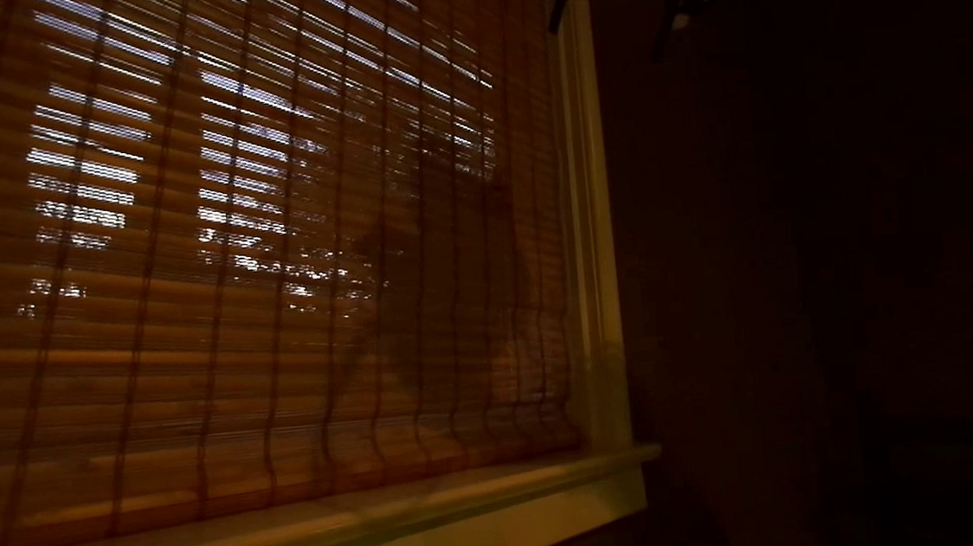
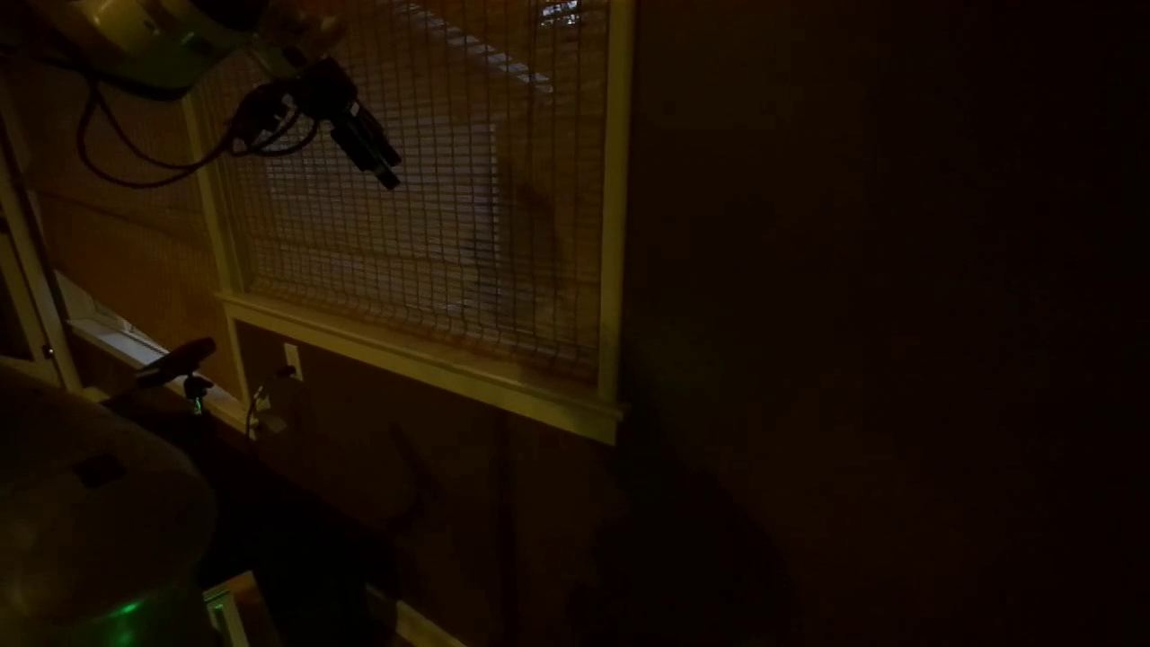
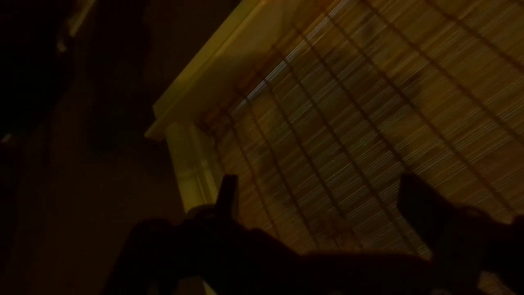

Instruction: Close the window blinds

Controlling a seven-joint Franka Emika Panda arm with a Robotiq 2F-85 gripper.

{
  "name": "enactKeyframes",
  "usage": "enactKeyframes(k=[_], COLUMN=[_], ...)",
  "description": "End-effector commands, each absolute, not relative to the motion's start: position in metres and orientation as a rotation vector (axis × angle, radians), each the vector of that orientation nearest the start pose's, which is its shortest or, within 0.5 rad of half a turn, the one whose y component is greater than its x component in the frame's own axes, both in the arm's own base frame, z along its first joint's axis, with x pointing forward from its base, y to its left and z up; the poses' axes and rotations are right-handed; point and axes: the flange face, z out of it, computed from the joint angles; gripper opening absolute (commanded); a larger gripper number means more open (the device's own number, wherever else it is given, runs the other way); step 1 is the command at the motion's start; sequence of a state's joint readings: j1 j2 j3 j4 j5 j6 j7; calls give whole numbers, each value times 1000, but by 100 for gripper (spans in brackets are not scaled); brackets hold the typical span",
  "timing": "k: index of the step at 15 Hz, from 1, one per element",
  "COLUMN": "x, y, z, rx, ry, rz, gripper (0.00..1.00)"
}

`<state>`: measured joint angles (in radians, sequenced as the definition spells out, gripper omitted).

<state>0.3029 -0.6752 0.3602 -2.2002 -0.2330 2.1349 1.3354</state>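
Overall, the room is very dark, with one plain, dim wall (image 2: 853, 314) beside the window in both exterior views. One set of blinds (image 1: 283, 341) comes next in size: orange-brown, spanning the window, its bottom edge down along the sill (image 1: 324, 524). Its surface is many thin horizontal slats crossed by dark vertical stitching, and pale light breaks through in streaks. One pale frame (image 2: 616, 198) borders it, both uprights showing in an exterior view. Farther left there, what seems a second shade (image 2: 135, 234) hangs with a slanting lower edge. One big rounded shape (image 2: 99, 521) fills the lower corner, carrying two green glints; I cannot tell what it is. One arm (image 2: 157, 40) juts in at the top, two loops of cable (image 2: 135, 186) drooping under it. It ends in one gripper (image 3: 317, 178), whose two fingers (image 3: 421, 205) stand wide apart in the wrist view, holding nothing, the blinds behind them; whether they touch the slats I cannot tell. Smaller still are one slim dark device (image 2: 180, 360), seen against the second shade's lower edge, and one wall plate (image 2: 293, 354) just beneath the sill.
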Motion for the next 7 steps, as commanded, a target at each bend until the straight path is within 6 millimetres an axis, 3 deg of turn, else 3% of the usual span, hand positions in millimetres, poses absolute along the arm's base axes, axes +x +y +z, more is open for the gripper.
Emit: enactKeyframes(k=[1,3,4,7], x=[270,276,282,285], y=[238,219,241,221], z=[658,642,660,643], rx=[-2539,-2503,-2552,-2531], ry=[637,514,605,542], rz=[-918,-903,-913,-909], gripper=[100,100,100,100])
